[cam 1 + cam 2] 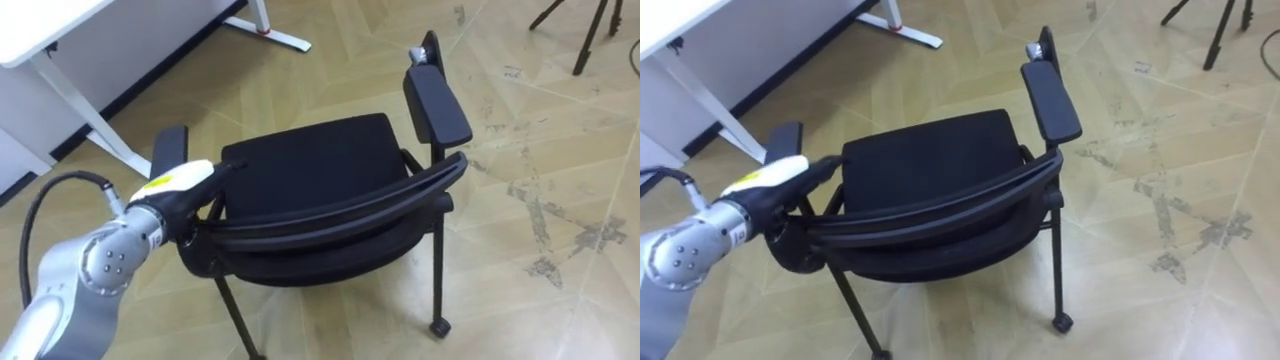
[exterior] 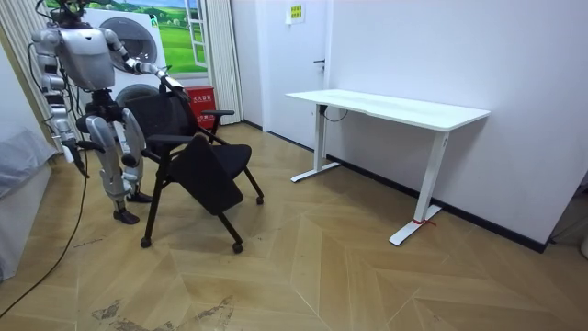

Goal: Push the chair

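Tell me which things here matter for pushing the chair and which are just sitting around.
For the job:
- chair
- left hand, at the left end of the chair's back

Just around:
- white desk
- tripod legs
- red box
- right hand, hanging at the robot's side

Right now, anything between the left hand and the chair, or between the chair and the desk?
No. The left hand rests on the chair, at its backrest's left end. Between chair and white desk lies bare wooden floor; nothing visible blocks a push that way.
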